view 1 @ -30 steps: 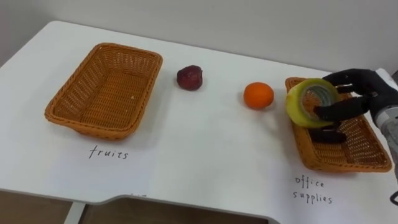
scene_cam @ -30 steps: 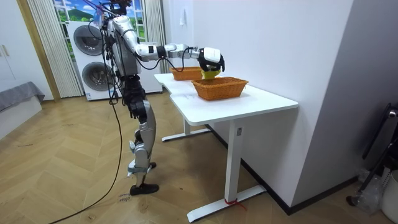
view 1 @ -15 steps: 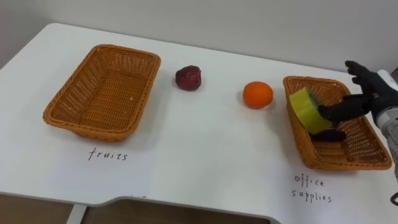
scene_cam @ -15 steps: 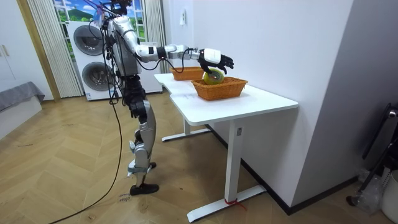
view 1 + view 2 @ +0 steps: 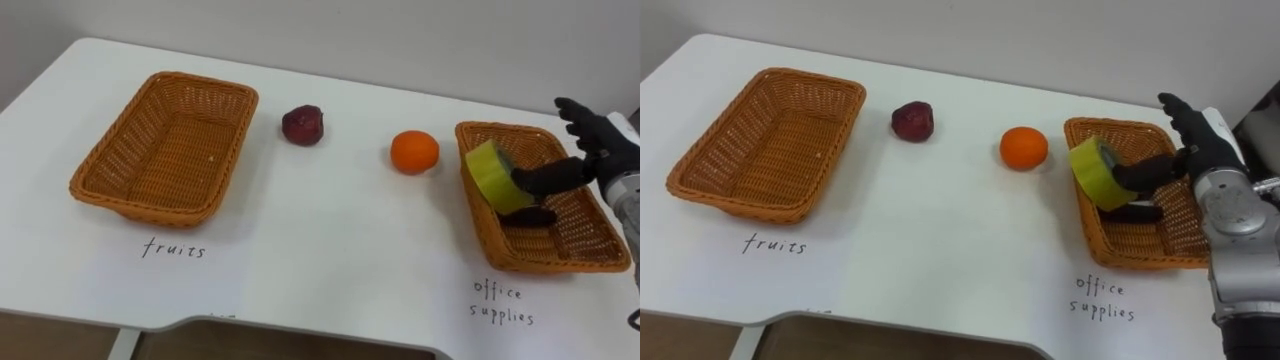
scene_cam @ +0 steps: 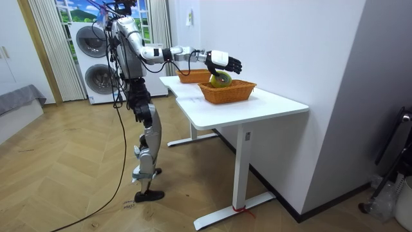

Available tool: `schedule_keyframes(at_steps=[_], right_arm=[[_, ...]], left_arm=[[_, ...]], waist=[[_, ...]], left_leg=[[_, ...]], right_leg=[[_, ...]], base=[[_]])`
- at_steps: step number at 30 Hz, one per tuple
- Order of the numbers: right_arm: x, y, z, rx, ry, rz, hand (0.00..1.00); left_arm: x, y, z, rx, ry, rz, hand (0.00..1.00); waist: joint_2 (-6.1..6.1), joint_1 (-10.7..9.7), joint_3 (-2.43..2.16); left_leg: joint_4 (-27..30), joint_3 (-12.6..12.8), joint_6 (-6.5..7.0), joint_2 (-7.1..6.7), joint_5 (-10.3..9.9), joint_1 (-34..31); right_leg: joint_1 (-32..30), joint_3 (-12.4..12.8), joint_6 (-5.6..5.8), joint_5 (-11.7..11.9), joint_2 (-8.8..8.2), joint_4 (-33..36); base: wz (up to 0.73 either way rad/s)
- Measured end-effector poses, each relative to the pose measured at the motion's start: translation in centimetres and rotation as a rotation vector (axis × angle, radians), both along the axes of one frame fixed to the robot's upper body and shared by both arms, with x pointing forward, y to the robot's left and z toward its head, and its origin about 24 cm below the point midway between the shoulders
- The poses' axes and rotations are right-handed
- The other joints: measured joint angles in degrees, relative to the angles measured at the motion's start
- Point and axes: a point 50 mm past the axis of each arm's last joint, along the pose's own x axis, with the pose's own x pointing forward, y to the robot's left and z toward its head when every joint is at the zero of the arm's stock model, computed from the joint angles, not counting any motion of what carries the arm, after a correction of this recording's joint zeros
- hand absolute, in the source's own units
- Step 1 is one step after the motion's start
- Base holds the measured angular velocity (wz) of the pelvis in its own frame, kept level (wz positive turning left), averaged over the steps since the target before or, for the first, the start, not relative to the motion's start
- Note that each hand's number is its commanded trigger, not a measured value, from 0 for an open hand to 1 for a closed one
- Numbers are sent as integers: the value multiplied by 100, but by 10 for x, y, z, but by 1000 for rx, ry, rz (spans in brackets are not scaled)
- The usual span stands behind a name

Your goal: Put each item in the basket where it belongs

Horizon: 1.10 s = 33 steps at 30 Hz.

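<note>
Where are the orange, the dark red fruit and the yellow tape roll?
orange (image 5: pixel 414 152): left eye view, middle of its peel.
dark red fruit (image 5: pixel 302 125): left eye view, middle of its skin.
yellow tape roll (image 5: pixel 493 176): left eye view, its outer band.

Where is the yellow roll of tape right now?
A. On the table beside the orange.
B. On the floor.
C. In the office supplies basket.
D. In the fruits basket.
C: the yellow roll of tape leans inside the office supplies basket, beside the open right hand.
</note>
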Motion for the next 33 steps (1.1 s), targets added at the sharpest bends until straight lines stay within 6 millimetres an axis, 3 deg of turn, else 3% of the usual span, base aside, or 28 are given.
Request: schedule_keyframes(at_steps=[8, 11, 14, 20, 24, 33], right_arm=[[1, -1, 9, -40, -20, 6, 0], [4, 5, 32, -122, -102, 33, 0], [11, 13, 56, -156, -198, 49, 0], [10, 21, 88, -208, -347, 51, 0], [8, 23, 97, -233, -396, 41, 0], [7, 27, 107, -284, -444, 35, 0]], left_arm=[[0, -1, 0, -5, -6, -3, 0], [-2, -2, 0, -3, -3, 2, 0], [0, -2, 0, 2, -11, 1, 0], [3, -2, 0, 5, -37, -4, 0], [0, -2, 0, 5, -29, -4, 0], [-3, -3, -1, 9, -23, -2, 0]], waist=[[30, 2, -11], [112, 4, -41], [147, -12, -25], [16, 6, 39], [-25, 8, 19], [-11, 16, 24]], left_leg=[[6, 26, 0, -1, 0, -33], [-10, 51, 2, 1, 1, -30], [-23, 72, 2, 10, 3, 24], [-26, 59, 1, 4, 1, 1], [0, 70, 2, -2, 0, 1], [-1, 99, 1, 17, 0, -11]], right_leg=[[-51, 53, 0, 0, 3, 14], [-80, 87, 1, -1, 1, 48], [-86, 204, 3, -3, 12, 94], [-86, 229, 4, -4, 15, 74], [-78, 239, 4, -4, 15, 66], [-123, 249, 3, -3, 28, 87]], base=[[-2], [-5], [-8], [-1], [0], [0]])
